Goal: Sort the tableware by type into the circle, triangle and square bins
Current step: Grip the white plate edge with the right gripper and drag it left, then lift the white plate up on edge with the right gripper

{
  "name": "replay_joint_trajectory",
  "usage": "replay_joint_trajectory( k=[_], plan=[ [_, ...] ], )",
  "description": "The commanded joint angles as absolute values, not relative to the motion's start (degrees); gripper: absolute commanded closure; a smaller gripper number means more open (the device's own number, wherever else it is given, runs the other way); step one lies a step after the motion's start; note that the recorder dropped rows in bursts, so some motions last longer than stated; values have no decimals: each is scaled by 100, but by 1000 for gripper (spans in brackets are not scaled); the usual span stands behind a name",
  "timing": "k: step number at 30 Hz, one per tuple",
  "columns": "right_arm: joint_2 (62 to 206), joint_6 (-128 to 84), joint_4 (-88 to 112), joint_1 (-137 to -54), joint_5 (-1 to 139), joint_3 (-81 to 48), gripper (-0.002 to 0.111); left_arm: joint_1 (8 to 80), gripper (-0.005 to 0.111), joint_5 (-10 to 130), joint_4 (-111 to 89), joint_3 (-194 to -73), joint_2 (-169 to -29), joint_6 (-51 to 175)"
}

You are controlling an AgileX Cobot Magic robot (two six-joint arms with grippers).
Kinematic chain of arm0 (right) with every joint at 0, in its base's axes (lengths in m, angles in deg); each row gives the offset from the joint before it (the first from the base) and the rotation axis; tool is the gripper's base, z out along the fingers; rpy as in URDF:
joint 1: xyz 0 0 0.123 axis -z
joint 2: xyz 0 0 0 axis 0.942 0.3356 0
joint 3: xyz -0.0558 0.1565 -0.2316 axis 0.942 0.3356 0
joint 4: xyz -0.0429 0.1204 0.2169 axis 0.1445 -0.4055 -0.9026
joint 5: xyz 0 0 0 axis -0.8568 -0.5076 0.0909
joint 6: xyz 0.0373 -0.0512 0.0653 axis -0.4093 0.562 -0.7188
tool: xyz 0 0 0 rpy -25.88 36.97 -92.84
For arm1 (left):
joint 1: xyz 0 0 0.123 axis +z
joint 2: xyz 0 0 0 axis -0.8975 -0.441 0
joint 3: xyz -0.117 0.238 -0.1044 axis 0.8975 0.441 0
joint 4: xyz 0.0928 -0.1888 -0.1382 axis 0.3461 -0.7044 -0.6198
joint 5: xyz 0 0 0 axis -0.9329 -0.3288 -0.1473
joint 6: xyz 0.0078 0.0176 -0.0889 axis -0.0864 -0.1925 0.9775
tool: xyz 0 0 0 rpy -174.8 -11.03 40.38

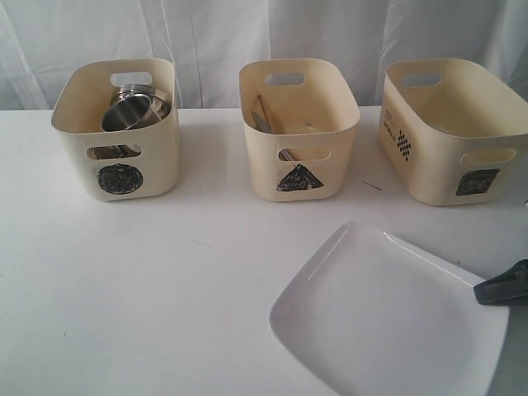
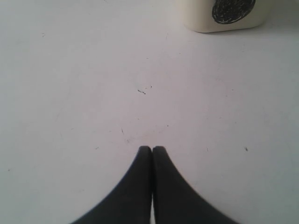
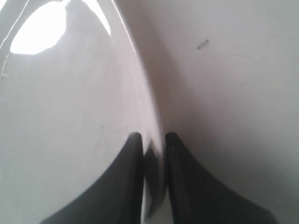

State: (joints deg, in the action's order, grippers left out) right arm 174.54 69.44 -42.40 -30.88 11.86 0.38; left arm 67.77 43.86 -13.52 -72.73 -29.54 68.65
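Right gripper (image 3: 152,139) at the rim of the plate (image 1: 379,318); left gripper (image 2: 152,149) closed over bare table (image 1: 148,289).

The large white squarish plate lies flat at the lower right of the exterior view, one corner pointing toward the bins; the right gripper reaches in from the right edge of the frame and meets the plate's right rim; in its wrist view the rim runs between the two dark fingers, one over the plate and one outside it, the jaws narrow; whether they pinch it I cannot tell; the left gripper's fingertips touch each other, holding nothing; along the top stand the circle bin (image 1: 74,120) at left with steel vessels (image 1: 132,111) inside, the triangle bin (image 1: 264,161) in the middle holding utensils (image 1: 266,120), and the square bin (image 1: 433,161) at right.
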Motion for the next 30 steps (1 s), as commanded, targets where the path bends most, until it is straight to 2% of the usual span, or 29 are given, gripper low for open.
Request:
replay_joint_trajectory(
  k=[1, 16, 30],
  plan=[
    [17063, 6957, -3830, -3159, 1083, 115, 108, 6777, 107, 4378, -1367, -7257, -2928, 6918],
    [16572, 6360, -4498, -4075, 1135, 115, 108, 6777, 107, 4378, -1367, -7257, -2928, 6918],
    [16572, 6066, -5597, -4200, 423, 115, 108, 6777, 107, 4378, -1367, -7257, -2928, 6918]
  ],
)
